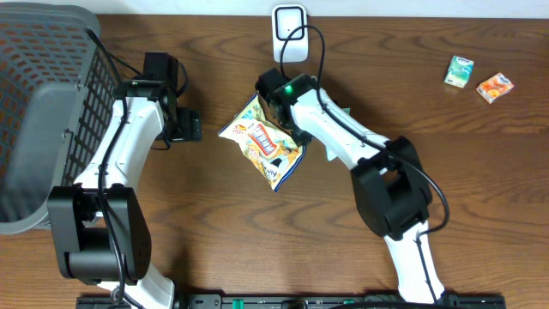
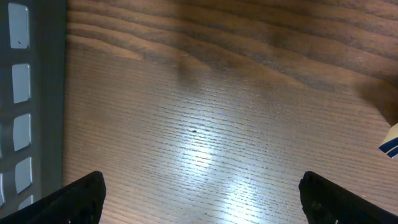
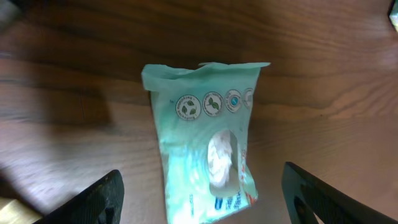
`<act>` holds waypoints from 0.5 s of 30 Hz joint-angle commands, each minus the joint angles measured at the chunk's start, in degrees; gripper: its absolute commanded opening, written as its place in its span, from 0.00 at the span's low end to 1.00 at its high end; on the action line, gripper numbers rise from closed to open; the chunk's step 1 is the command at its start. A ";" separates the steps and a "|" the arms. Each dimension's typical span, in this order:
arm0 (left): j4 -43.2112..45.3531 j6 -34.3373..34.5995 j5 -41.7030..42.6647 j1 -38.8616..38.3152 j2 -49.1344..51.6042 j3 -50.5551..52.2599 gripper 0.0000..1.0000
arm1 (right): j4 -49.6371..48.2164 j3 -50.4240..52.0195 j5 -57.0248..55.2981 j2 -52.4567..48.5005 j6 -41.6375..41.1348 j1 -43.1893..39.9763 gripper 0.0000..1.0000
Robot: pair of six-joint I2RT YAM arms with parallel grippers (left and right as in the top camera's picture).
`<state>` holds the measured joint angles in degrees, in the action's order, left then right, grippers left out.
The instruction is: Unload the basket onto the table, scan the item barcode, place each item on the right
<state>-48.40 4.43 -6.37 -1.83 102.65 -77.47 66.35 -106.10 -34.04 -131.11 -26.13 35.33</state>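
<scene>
Both sets of jaws wide apart, gripping nothing. Right gripper (image 3: 202, 186): hovers over the teal pack beside the snack bag (image 1: 264, 142), lying mid-table near the scanner (image 1: 290, 33), probably placed there for its barcode. Left gripper (image 2: 202, 193): hangs aside near the basket (image 1: 43, 103).

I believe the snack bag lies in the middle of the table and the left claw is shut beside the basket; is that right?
No: the left claw is open, not shut, as the left wrist view shows, its fingers wide apart. The snack bag lies in the middle of the table, and that claw is beside the basket.
</scene>
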 commanded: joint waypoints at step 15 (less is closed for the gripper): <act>-0.17 -0.33 -0.35 0.04 0.04 0.17 0.98 | 0.66 1.01 -9.31 -5.97 -1.27 0.39 0.60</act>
<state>-48.40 4.43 -6.37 -1.83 102.65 -77.47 67.20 -106.00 -40.32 -135.94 -26.57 35.44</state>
